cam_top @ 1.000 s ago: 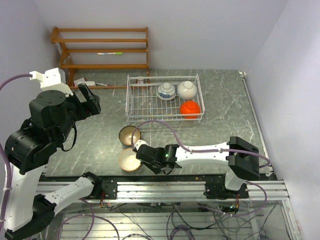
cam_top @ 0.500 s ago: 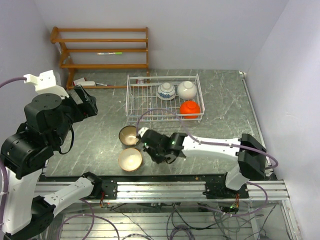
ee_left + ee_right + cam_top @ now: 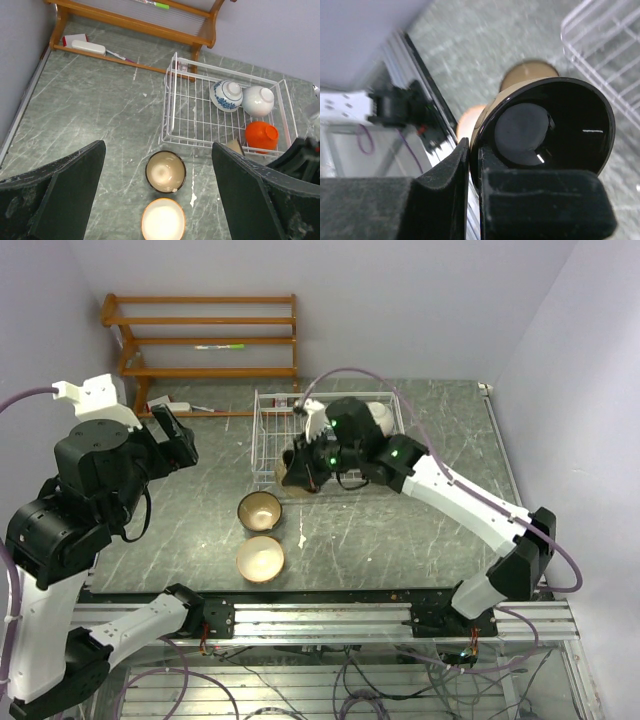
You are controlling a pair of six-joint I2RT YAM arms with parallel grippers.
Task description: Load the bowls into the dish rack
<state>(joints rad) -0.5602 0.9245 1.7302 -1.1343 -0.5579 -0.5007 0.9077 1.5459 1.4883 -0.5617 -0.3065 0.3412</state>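
1. The black bowl (image 3: 550, 125) is the one in hand. Your right pincer (image 3: 472, 156) is clamped on its rim, one finger inside and one outside, and the bowl is tipped on its side.
2. From overhead, that bowl hangs at the near wall of the dish rack (image 3: 258, 435), toward the rack's left end. You cannot tell whether it is over the wires or just short of them.
3. The rack sits toward the far edge of the desk (image 3: 430, 525), about midway along. The blue-and-white bowl (image 3: 226, 95), white bowl (image 3: 258, 100) and orange-red bowl (image 3: 262, 135) all sit in its right half.
4. The brown bowl (image 3: 259, 510) and cream bowl (image 3: 260, 559) stand upright just beside each other, close to the desk's near edge, left of centre.
5. Your left pincer (image 3: 158, 147) is spread wide with nothing in it, high above the desk's left side.
6. The risks:
   - The grip is a thin pinch on a glossy rim, so the bowl could pivot or slide out.
   - Lower it too soon and its edge could catch the rack's near wall and shove the rack.
   - Let go from too high and it could roll into the orange-red bowl.
7. Only the right wrist view shows the pinch itself. Overhead, the arm hides the blue-and-white and orange-red bowls, while the left wrist view shows all three. That view gives only a tan sliver where the held bowl is.
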